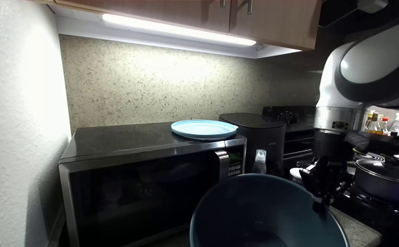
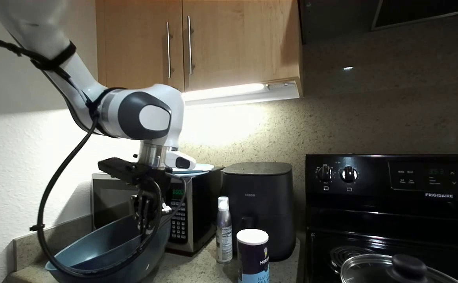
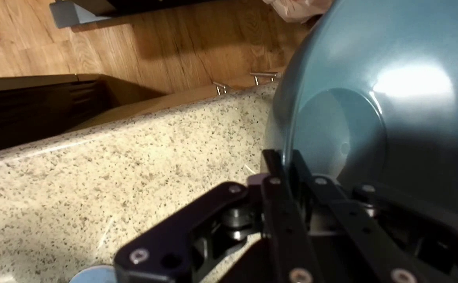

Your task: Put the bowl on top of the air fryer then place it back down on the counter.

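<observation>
Currently, the claw (image 3: 282,156) pinches the tilted bowl (image 3: 382,106) by its rim near the microwave (image 1: 141,175).

This is a kitchen. You can tell from the black stove (image 2: 370,202) with its round knobs (image 2: 325,173), and a pot (image 1: 384,185) with a see-through lid sits on it. A microwave (image 1: 151,188) and a black air fryer (image 2: 262,208) stand near each other on a speckled table (image 3: 166,157). A pale blue plate (image 1: 204,128) lies on the microwave. Up high there are wooden cupboards (image 2: 241,43) with long metal handles (image 2: 190,45) — and a bright light (image 1: 179,31) shines right under them. There are little bottles (image 1: 374,125) too — one has a red cap. The floor (image 3: 162,47) looks like wood.
</observation>
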Available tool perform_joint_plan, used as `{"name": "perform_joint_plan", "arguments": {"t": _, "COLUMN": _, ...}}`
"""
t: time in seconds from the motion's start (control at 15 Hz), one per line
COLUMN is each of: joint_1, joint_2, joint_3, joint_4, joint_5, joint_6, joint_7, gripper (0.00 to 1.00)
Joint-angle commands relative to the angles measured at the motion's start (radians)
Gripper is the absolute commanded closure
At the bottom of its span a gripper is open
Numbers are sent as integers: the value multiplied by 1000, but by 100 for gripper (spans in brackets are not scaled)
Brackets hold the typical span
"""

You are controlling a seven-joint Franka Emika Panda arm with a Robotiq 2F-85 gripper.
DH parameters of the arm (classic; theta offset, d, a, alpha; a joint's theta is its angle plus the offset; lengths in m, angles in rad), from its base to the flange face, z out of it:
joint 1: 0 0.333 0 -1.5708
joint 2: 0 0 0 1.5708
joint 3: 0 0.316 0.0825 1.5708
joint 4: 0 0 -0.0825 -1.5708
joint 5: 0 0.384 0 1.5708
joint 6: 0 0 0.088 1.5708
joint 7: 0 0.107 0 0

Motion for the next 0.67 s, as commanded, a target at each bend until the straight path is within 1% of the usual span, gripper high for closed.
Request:
{"name": "perform_joint_plan", "arguments": {"t": 0.0, "joint_1": -3, "joint_2": -44, "joint_3": 4, "joint_4": -21, "joint_5": 1, "joint_6": 4, "joint_7": -1, "gripper": 91}}
{"name": "perform_joint_plan", "arguments": {"t": 0.2, "joint_1": 0, "joint_2": -127, "joint_3": 4, "joint_4": -57, "joint_5": 2, "joint_6": 4, "joint_7": -2, "gripper": 91}}
{"name": "perform_joint_plan", "arguments": {"t": 0.4, "joint_1": -2, "joint_2": -138, "joint_3": 6, "joint_4": -65, "joint_5": -2, "joint_6": 5, "joint_7": 4, "gripper": 92}}
{"name": "perform_joint_plan", "arguments": {"t": 0.6, "joint_1": -15, "joint_2": -178, "joint_3": 8, "joint_4": -72, "joint_5": -19, "joint_6": -2, "joint_7": 20, "gripper": 92}}
